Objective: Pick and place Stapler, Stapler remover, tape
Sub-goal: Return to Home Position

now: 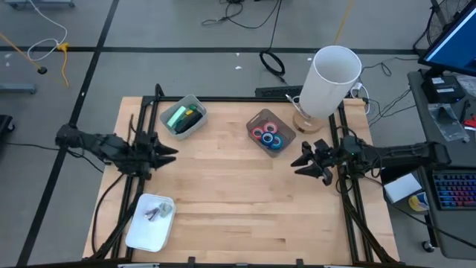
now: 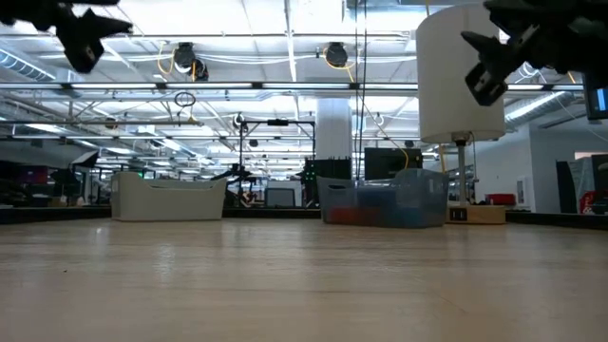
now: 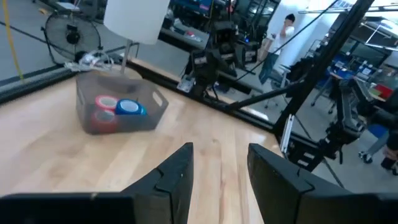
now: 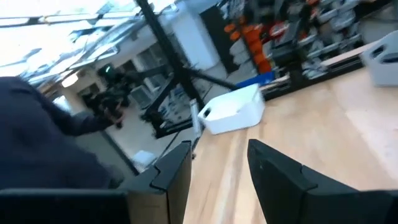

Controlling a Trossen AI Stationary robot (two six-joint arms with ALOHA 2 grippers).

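Red, blue and green tape rolls [image 1: 268, 135] lie in a clear bin [image 1: 260, 119] at the far middle; the left wrist view shows a red and a blue roll [image 3: 118, 107] in it. A green stapler [image 1: 184, 117] and a black one lie in a second clear bin [image 1: 195, 102] at the far left. A small grey stapler remover [image 1: 154, 214] rests in a white bin [image 1: 141, 237] near the front left. My left gripper [image 1: 172, 152] [image 3: 221, 149] hovers open over the table's left side. My right gripper [image 1: 296, 164] [image 4: 219, 146] hovers open over the right side. Both hold nothing.
A tall white lamp [image 1: 331, 78] on a wooden base stands at the far right corner. Black frame rails [image 1: 349, 186] run along the table's left and right edges. Bare wood lies between the two grippers. A person [image 3: 281, 34] stands in the room beyond the table.
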